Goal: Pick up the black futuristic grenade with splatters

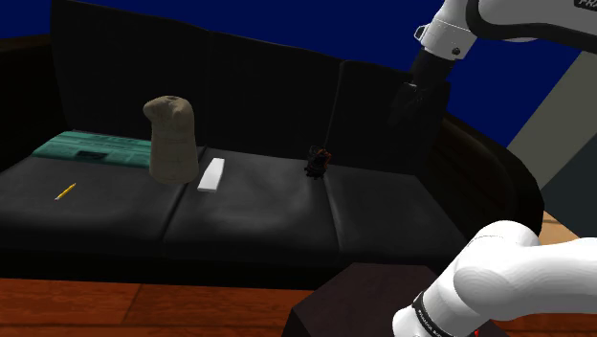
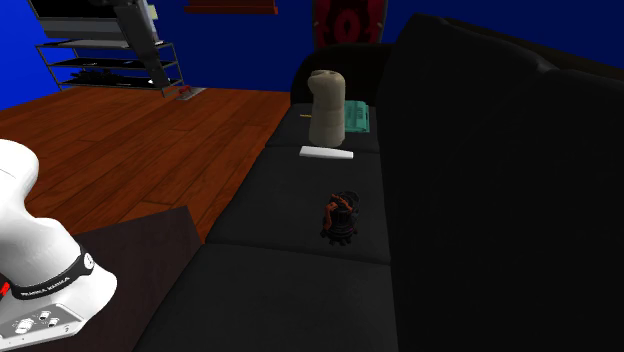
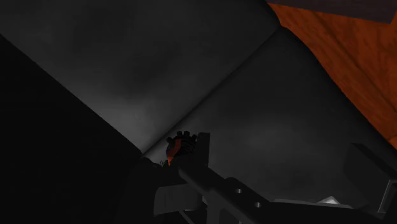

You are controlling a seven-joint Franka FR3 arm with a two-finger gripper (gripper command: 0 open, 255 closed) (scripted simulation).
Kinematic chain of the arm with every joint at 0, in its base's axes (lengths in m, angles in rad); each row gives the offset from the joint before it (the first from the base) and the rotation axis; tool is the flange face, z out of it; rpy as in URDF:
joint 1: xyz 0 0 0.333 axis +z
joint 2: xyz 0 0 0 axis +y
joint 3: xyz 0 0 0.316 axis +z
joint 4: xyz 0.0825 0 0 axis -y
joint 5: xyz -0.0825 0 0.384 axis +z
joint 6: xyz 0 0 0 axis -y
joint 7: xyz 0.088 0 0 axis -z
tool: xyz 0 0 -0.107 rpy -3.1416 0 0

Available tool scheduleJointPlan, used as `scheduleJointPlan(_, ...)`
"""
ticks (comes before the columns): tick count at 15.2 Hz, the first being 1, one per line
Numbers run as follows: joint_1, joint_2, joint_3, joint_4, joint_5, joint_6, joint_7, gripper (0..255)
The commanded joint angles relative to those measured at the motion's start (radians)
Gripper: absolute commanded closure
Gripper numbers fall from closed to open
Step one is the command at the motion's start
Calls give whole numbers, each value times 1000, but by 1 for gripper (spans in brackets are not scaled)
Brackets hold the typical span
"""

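Note:
The grenade (image 1: pixel 318 161) is a small black ribbed thing with red-orange splatters, standing on the middle seat cushion of a black sofa (image 1: pixel 249 215), close to the backrest. It also stands out in the second exterior view (image 2: pixel 340 215). My gripper (image 1: pixel 413 103) hangs in the air above the sofa, up and toward the shoulder view's right of the grenade, well clear of it. In the wrist view the grenade (image 3: pixel 180 146) lies beyond my gripper (image 3: pixel 280 151), just past one black finger (image 3: pixel 202 156). The fingers stand apart, open, with nothing between them.
A tan sack-like object (image 1: pixel 170 139), a white flat box (image 1: pixel 211 174), a teal book (image 1: pixel 96 150) and a yellow pencil (image 1: pixel 65 190) lie farther along the sofa. The tall backrest (image 2: pixel 500 170) rises behind the grenade. The dark stand (image 1: pixel 354 302) sits on wooden floor (image 2: pixel 130 140).

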Motion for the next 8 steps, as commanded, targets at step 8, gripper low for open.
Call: scheduleJointPlan(8, -10, 223, -37, 12, -29, 169, -19, 0)
